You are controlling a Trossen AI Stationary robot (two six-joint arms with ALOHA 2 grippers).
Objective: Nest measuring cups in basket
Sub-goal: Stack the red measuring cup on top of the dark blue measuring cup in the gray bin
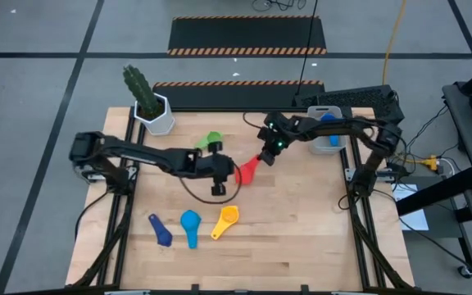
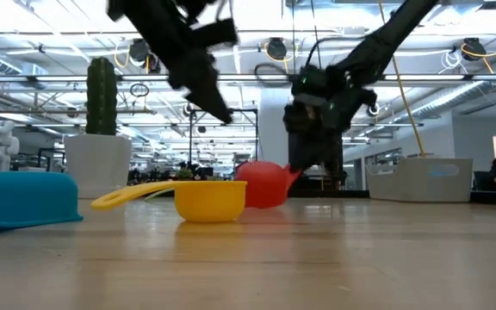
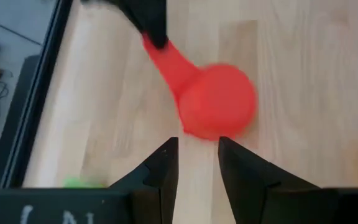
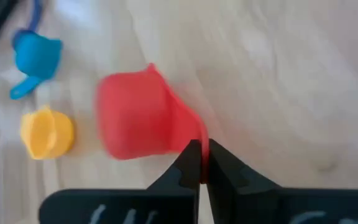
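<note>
The basket [image 1: 329, 137] sits near the table's [image 1: 301, 238] far right corner, part-hidden under the right arm, with something blue showing inside it that cannot be made out further. Near the table's middle, the right gripper [image 1: 266, 156] has its fingers pinched shut on the handle of the red measuring cup [image 1: 247, 170], which lies tipped beside it. Just next to the cup, the left gripper [image 1: 218, 187] hangs with its fingers narrowly parted and nothing between them. A green measuring cup [image 1: 211, 140] lies toward the far edge behind the left arm. Along the near edge lie a dark blue measuring cup [image 1: 160, 230], a light blue measuring cup [image 1: 190, 224] and a yellow measuring cup [image 1: 226, 220]. A cactus in a white hexagonal pot [image 1: 156, 115] stands at the far left corner.
</note>
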